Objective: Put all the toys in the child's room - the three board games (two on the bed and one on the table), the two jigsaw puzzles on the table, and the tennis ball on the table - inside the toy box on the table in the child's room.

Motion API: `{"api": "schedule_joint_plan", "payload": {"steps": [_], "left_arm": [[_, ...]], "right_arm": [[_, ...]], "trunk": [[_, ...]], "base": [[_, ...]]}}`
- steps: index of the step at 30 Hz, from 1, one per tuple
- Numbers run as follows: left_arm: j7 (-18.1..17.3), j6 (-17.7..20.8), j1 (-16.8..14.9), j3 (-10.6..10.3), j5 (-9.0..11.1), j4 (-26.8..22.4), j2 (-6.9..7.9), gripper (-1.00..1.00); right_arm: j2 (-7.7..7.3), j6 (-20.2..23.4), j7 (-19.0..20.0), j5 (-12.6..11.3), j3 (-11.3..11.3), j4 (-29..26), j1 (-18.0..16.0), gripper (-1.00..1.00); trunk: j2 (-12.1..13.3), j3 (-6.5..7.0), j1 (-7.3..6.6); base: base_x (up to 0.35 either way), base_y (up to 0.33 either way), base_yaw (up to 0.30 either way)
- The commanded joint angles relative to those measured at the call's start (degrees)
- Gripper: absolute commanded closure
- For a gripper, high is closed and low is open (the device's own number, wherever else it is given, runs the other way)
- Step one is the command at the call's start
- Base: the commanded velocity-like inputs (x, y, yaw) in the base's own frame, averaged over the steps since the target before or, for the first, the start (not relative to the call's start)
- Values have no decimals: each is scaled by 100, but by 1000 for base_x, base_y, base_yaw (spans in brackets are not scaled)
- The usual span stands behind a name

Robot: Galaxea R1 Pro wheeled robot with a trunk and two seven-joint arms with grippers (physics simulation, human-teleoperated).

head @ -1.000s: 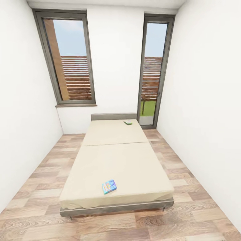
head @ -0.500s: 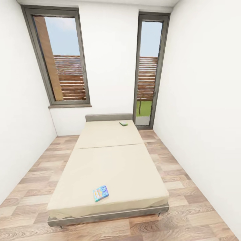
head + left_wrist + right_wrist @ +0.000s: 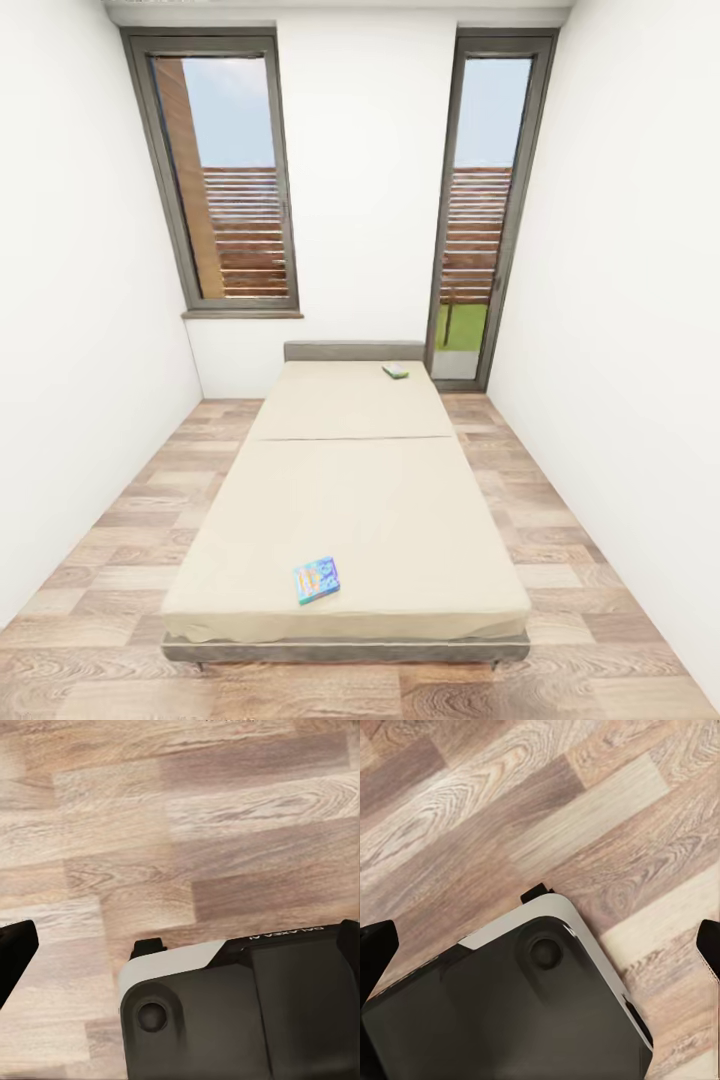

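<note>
On the bed (image 3: 380,480) lie two board games (image 3: 316,580); both pincers spread, empty.

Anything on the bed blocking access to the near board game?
Nothing visible. The near board game lies flat on bare mattress close to the foot edge of the bed, with open floor in front. The other game sits far off by the headboard. Both wrist views look down at floor.
</note>
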Motion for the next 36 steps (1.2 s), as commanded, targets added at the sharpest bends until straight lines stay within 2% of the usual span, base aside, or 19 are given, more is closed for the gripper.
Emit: {"api": "schedule_joint_plan", "payload": {"steps": [1, 12, 36], "left_arm": [[28, -2, -6, -34, -4, 1, 2, -100], [28, -2, -6, -34, -6, 1, 0, -100], [34, -10, -6, -7, 2, 1, -25, -100]], "right_arm": [[2, -12, 1, -9, -4, 0, -3, -100], [0, -14, 3, -9, -5, 0, -3, -100], [0, -39, 9, 23, 9, 0, 4, -100]], "trunk": [[-12, -13, 4], [-12, -13, 4], [-12, -13, 4]], "base": [[81, -140, 287], [18, -113, 249], [0, -17, 12]]}}
